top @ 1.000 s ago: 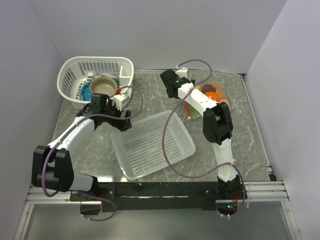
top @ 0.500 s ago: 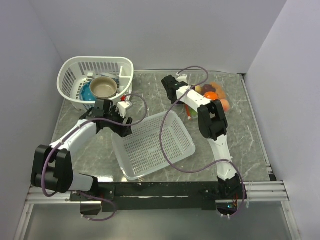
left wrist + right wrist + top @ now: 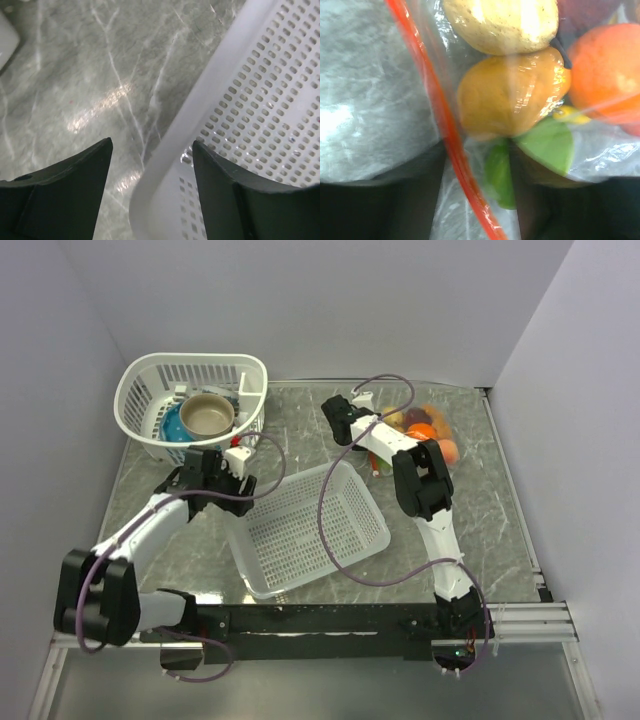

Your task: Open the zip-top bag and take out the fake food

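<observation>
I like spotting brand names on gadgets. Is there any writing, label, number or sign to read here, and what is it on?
No readable text in any view.
The bag, toy food, flat basket, tall basket and bowl show no lettering.

The clear, crinkly zip-top bag (image 3: 418, 432) lies flat on the far right part of the table (image 3: 500, 520), its thin orange-red zip strip (image 3: 445, 130) on the side toward the middle, with the fake food (image 3: 512, 97), glossy yellow, orange, green and dark red pieces, bunched together inside it
</observation>
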`<action>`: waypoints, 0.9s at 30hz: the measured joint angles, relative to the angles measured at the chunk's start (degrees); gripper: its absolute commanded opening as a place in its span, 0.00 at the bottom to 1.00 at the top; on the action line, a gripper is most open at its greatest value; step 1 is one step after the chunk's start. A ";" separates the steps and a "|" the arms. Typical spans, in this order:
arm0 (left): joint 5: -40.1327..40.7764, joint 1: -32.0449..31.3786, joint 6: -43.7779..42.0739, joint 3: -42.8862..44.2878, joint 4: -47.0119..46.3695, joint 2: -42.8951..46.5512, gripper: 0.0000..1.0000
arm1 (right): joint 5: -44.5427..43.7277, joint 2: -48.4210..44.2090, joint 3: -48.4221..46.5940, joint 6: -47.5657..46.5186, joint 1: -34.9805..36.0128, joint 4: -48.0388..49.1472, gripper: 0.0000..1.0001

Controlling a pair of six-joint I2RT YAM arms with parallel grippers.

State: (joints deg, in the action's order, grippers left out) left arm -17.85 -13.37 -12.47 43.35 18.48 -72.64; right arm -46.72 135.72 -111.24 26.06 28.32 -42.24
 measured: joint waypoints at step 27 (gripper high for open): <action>-7.80 -2.97 -12.33 22.77 9.33 -15.58 0.90 | 2.21 -29.44 9.57 2.95 0.13 -0.09 0.00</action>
State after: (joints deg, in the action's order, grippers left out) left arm -25.65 -16.34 -24.80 66.13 27.81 -88.23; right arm -44.51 106.28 -101.67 29.02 28.45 -42.33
